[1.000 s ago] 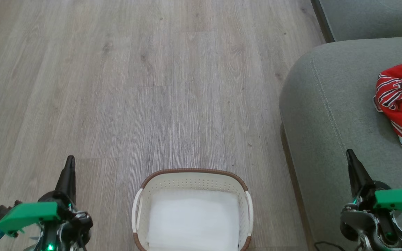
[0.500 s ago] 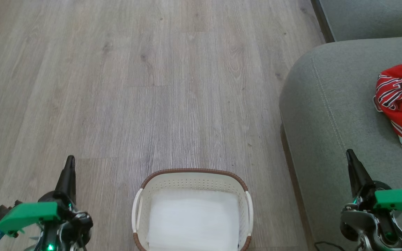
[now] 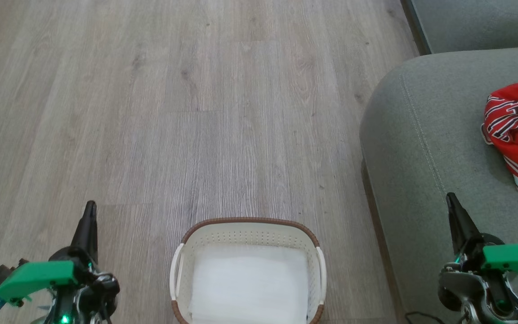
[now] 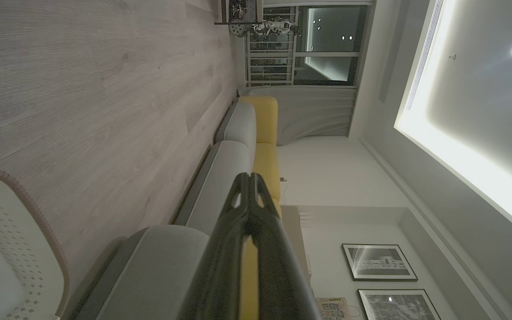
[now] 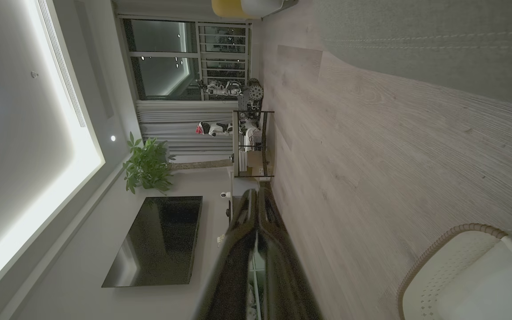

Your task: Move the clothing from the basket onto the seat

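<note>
Left of the basket (image 3: 250,234), your left gripper (image 3: 90,205) hangs with fingers pressed together, empty. The basket holds just its white liner (image 3: 250,283), so judge the moving not done; next calls for picking up the clothing. Wood floor (image 3: 196,112) beyond it offers no obstacle. Right of the basket, your right gripper (image 3: 450,196), likewise closed and empty, hangs by the seat (image 3: 421,135), where the clothing (image 3: 515,135) lies heaped farther right.
</note>
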`<state>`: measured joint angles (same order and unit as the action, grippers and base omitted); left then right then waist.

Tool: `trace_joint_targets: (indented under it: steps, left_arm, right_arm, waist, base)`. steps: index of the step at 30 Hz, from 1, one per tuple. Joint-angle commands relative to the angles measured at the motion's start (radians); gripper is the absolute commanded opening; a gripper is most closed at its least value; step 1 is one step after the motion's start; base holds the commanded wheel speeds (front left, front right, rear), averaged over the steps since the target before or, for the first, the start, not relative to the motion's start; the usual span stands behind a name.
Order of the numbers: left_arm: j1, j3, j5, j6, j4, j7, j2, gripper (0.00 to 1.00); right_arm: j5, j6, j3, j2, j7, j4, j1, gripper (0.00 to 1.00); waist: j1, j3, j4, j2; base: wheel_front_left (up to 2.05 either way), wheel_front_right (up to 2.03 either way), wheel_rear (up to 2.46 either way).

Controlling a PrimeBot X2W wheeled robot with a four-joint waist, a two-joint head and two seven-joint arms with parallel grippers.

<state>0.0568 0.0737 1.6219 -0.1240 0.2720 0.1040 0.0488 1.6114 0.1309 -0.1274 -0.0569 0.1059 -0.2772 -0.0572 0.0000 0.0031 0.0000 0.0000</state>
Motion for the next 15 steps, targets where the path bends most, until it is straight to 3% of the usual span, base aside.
trace_joint_targets:
  steps: [1, 15]
  left_arm:
    - [0.051, 0.034, -0.008, -0.007, -0.027, 0.004, 0.006, 0.00]
    - [0.051, 0.035, -0.009, -0.007, -0.027, 0.005, 0.005, 0.00]
  right_arm:
    - [-0.001, 0.000, 0.016, 0.004, 0.006, 0.033, -0.051, 0.00]
    - [-0.002, 0.000, 0.015, 0.005, 0.006, 0.032, -0.051, 0.00]
  waist:
    - [0.0000, 0.000, 0.000, 0.0000]
    - [0.0000, 0.000, 0.000, 0.0000]
  base:
    - [0.00, 0.00, 0.00]
    - [0.00, 0.00, 0.00]
